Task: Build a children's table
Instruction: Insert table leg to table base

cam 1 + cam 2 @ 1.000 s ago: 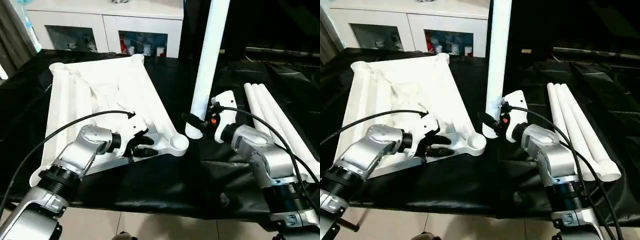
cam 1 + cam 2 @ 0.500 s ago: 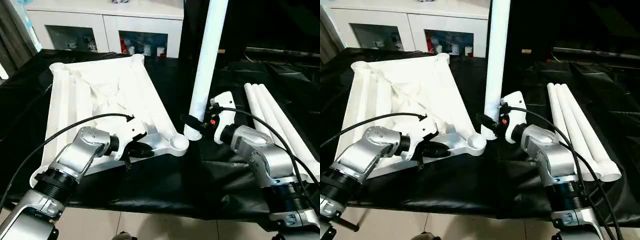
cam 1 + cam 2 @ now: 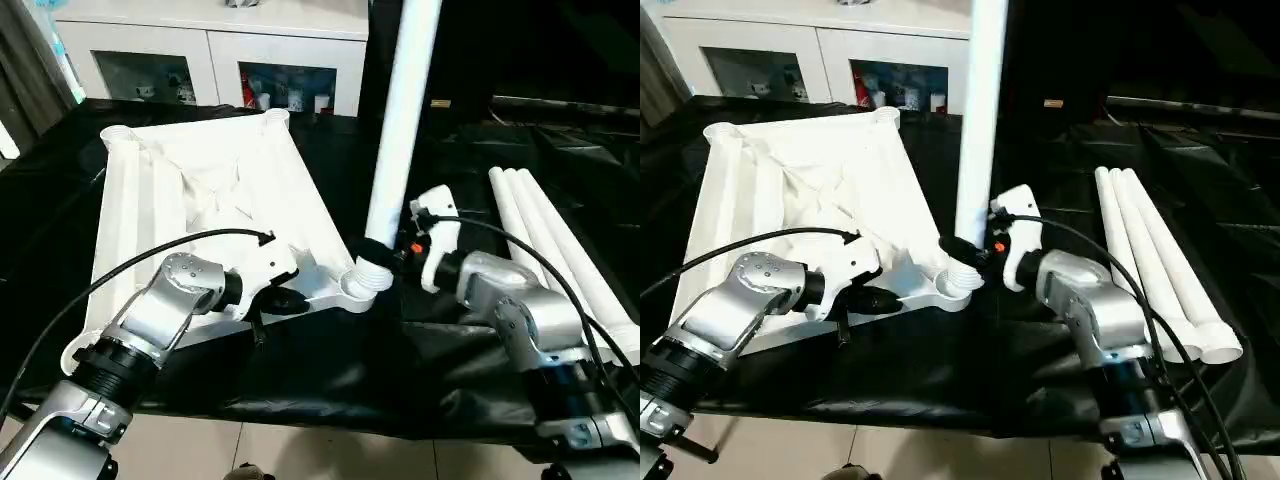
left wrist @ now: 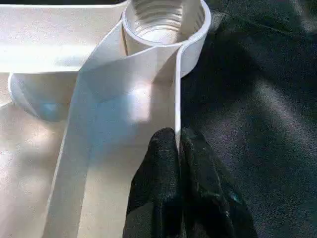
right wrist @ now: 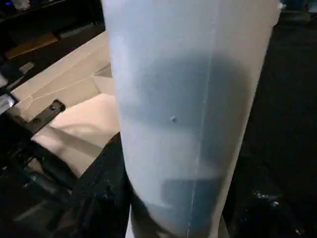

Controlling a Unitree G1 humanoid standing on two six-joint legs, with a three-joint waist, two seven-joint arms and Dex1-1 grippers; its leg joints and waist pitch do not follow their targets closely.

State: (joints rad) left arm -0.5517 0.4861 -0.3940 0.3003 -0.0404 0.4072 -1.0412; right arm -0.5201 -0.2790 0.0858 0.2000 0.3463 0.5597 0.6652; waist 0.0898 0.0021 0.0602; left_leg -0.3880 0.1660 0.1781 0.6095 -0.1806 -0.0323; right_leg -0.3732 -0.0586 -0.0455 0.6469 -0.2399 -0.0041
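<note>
Table top [image 3: 200, 190] upside-down on black surface [image 3: 330, 370], no legs seated; left fingers [image 4: 171, 153] pinch its rim, right gripper [image 3: 385, 255] grips leg [image 3: 400, 120] over corner socket [image 4: 166, 20] (unthreaded, I judge); 3 legs [image 3: 560, 250] left.

A black cloth [image 3: 330, 370] drapes the worktop, hanging over its near edge above a pale tiled floor [image 3: 300, 455]. Beyond the worktop's far side stands a white cabinet [image 3: 215, 40] with glass doors showing small items inside.

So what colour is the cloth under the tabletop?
Black cloth; clearest in the left eye view.
</note>
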